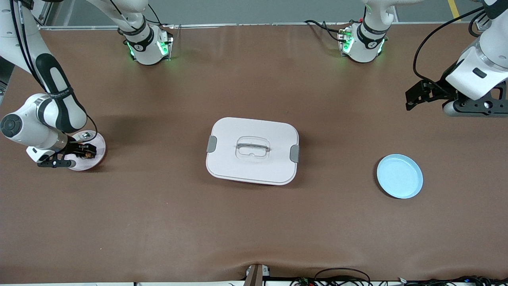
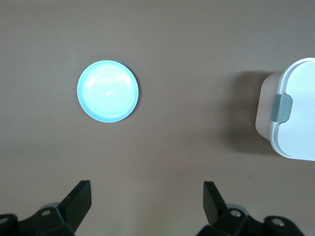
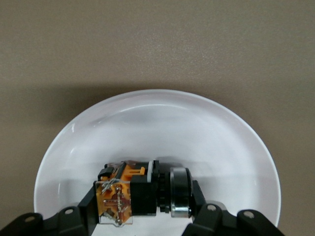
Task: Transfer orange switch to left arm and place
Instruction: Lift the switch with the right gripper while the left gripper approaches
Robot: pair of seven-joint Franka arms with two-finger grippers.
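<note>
One black-and-orange orange switch (image 3: 140, 192) sits pinched in the right end effector (image 3: 142, 206); left end effector (image 2: 147, 204) spread.

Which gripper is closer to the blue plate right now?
Left. The left gripper hangs open above the table at its own end, near the blue plate. The right gripper is at the pink plate, shut on the orange switch.

Brown table cover (image 1: 158, 222) matt, cloth-like; white box (image 1: 252, 151) smooth plastic, grey clips; blue plate (image 1: 399, 176) glossy; pink plate (image 3: 162, 128) glossy; orange switch (image 3: 133, 194) plastic, metal ring.
</note>
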